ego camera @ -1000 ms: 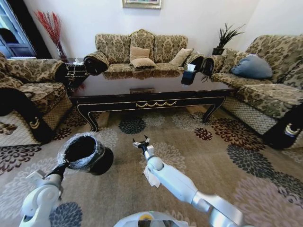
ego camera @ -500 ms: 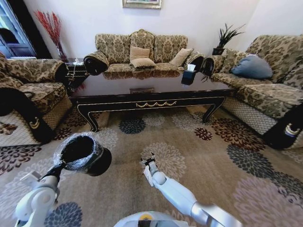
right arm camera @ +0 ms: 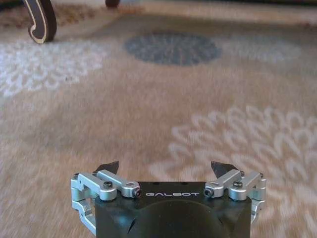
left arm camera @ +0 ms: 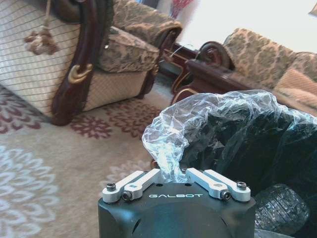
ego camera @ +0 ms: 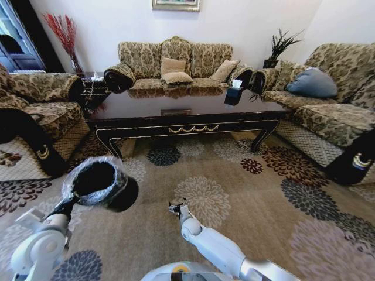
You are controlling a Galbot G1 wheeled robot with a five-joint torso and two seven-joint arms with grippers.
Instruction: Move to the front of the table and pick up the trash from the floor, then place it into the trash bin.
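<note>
Coffee table (ego camera: pixel 176 120) ahead, far side of patterned carpet (ego camera: pixel 246 193).

Trash bin (ego camera: pixel 99 186) tipped, mouth up, left gripper (left arm camera: pixel 171 182) clamped on liner bag (left arm camera: pixel 208 124) at rim.

Right gripper (ego camera: pixel 177 208) low over bare carpet, jaws apart, empty.

Judgement: depositing step likely finished; next, set bin upright.

Left wrist view reveals clear bottle (left arm camera: pixel 280 208) in bin.

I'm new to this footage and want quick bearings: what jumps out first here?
The trash bin, black with a crinkled clear liner, is held off the carpet by the left gripper, shut on its rim at the robot's front left. Beside it the right gripper hangs open and empty low over the flowered carpet. Beyond both stands the table, glossy and dark with gold trim, ringed by patterned sofas.
</note>
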